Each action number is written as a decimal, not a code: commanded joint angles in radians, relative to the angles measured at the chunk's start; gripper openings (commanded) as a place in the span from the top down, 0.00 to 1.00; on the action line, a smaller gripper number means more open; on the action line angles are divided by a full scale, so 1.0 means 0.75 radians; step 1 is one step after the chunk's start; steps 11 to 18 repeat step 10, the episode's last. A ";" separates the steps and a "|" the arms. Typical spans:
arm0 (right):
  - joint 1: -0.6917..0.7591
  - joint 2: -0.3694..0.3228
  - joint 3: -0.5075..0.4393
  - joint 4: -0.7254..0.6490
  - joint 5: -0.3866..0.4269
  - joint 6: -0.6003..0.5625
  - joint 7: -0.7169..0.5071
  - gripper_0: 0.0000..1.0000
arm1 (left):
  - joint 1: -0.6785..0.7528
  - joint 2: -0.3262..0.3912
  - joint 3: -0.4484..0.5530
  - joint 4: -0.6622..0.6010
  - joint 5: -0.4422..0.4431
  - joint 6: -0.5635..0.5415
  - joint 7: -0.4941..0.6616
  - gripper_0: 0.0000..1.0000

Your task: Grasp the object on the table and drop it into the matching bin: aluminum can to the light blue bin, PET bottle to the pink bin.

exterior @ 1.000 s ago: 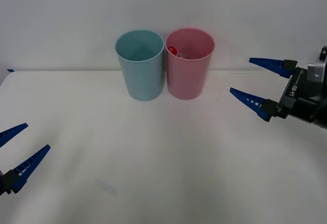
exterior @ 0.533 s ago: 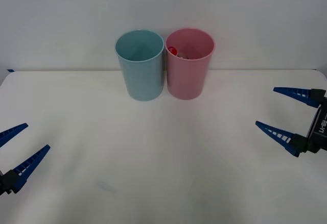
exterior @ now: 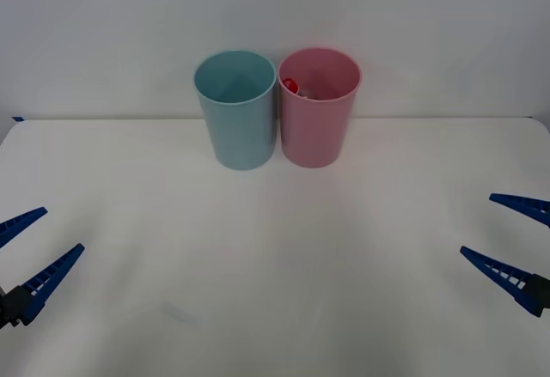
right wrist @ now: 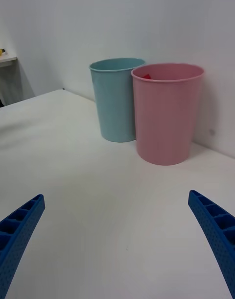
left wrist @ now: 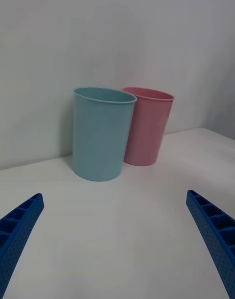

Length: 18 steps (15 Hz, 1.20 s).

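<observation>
The pink bin [exterior: 319, 111] [right wrist: 167, 112] [left wrist: 148, 125] stands at the back of the white table [exterior: 275, 248], touching the light blue bin [exterior: 236, 111] [right wrist: 116, 99] [left wrist: 102, 132] on its left. Inside the pink bin lies the PET bottle [exterior: 290, 86]: its red cap and a bit of pale label peek over the rim, and the red cap [right wrist: 146, 76] shows just inside the rim in the right wrist view. My right gripper [exterior: 514, 241] is open and empty at the table's right edge. My left gripper [exterior: 30, 252] is open and empty at the left edge.
A plain white wall rises right behind the two bins. A faint smudge [exterior: 179, 313] marks the tabletop near the front left. A small blue mark [exterior: 17, 118] sits at the table's far left corner.
My right gripper, open all along, has drawn back from beside the pink bin, moving right and toward the front edge. The left gripper and both bins have stayed still.
</observation>
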 commanded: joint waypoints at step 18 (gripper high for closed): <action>0.114 0.030 -0.113 -0.014 0.001 -0.137 0.012 0.00 | 0.000 0.000 0.000 0.000 0.000 0.000 0.000 0.00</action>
